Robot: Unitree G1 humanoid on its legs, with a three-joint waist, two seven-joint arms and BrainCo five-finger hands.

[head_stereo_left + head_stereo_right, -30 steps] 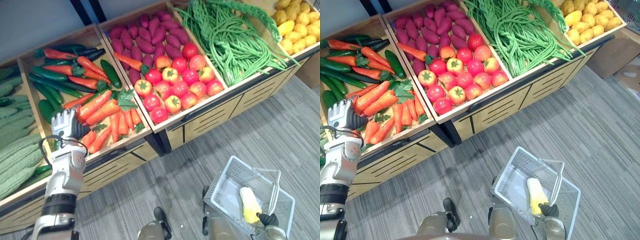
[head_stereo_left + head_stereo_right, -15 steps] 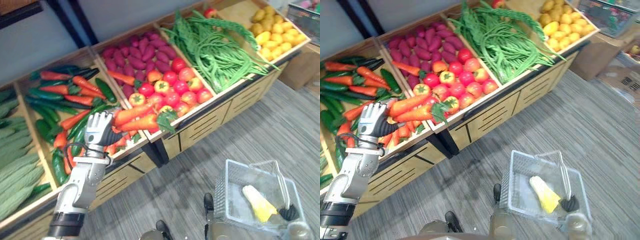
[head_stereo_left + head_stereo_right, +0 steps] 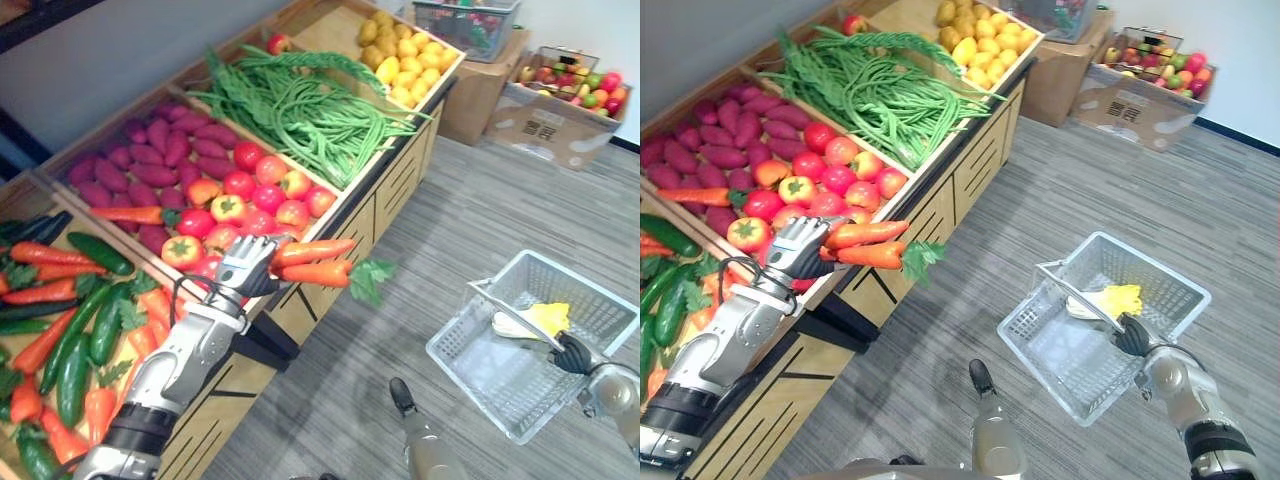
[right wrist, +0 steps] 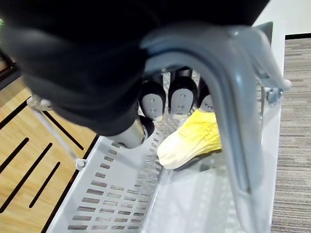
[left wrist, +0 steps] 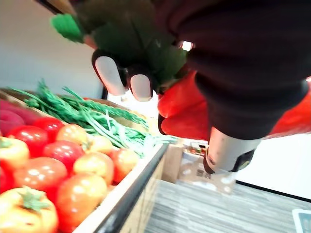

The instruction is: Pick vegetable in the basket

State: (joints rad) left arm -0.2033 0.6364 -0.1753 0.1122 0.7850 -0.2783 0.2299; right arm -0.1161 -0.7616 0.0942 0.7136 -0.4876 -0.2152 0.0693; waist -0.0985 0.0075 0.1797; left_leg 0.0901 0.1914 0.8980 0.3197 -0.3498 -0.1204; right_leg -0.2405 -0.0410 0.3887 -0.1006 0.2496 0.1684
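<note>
My left hand point(image 3: 245, 276) is shut on two orange carrots point(image 3: 312, 262) with green leaves point(image 3: 372, 280), held in the air past the front edge of the tomato bin, left of the basket. The wrist view shows the carrots point(image 5: 182, 109) pressed under the hand's cover. My right hand point(image 3: 1132, 336) is shut on the handle point(image 4: 228, 87) of a grey plastic basket point(image 3: 480, 365) that hangs over the floor at the lower right. A white and yellow Chinese cabbage point(image 3: 535, 320) lies inside the basket.
A wooden produce stand runs along the left with carrots and cucumbers point(image 3: 70, 330), tomatoes point(image 3: 250, 195), purple sweet potatoes point(image 3: 160, 150), green beans point(image 3: 300, 105) and yellow fruit point(image 3: 405, 55). Cardboard boxes of fruit point(image 3: 560, 95) stand at the far right. Grey floor lies between.
The camera has swung to the right. My left hand has carried the two carrots out of the bin and over its edge toward the basket. The right hand still holds the basket.
</note>
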